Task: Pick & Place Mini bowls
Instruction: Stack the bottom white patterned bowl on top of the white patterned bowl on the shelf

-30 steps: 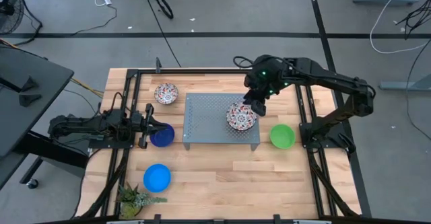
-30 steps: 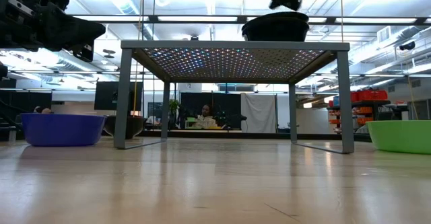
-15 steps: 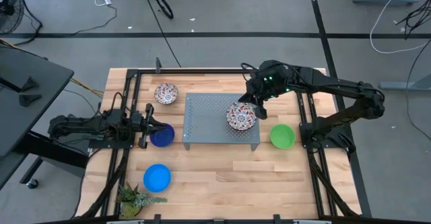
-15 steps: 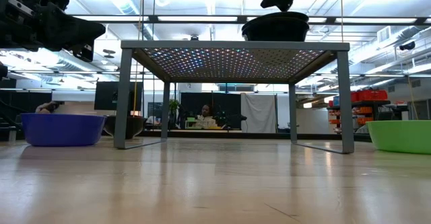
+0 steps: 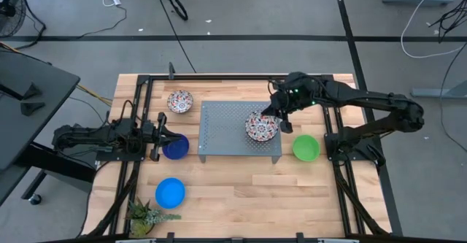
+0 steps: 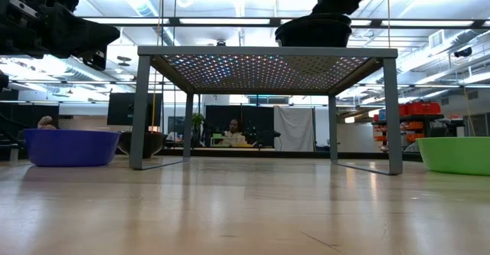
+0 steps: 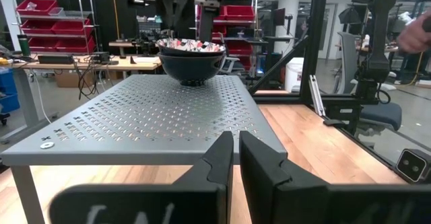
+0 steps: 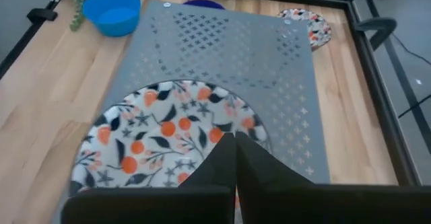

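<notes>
Mini bowls look light, rigid, glossy, chippable; the floral bowl (image 5: pixel 261 126) lies just below the shut, empty right gripper (image 5: pixel 280 120), so its thin rim seems the best hold.

a perforated tray (image 5: pixel 233 130) stands mid-table, and a patterned bowl (image 5: pixel 261 126) sits on its right part. the right gripper (image 5: pixel 280 119) is just over that bowl's right rim. another patterned bowl (image 5: pixel 179 101) lies behind the tray's left corner. left of the tray, a bowl (image 5: pixel 176 147) sits just beside the left gripper (image 5: pixel 159 136). another bowl (image 5: pixel 170 193) lies nearer the front edge, with a plant (image 5: pixel 146 216) at the front left corner. a bowl (image 5: pixel 306 147) lies right of the tray.
</notes>
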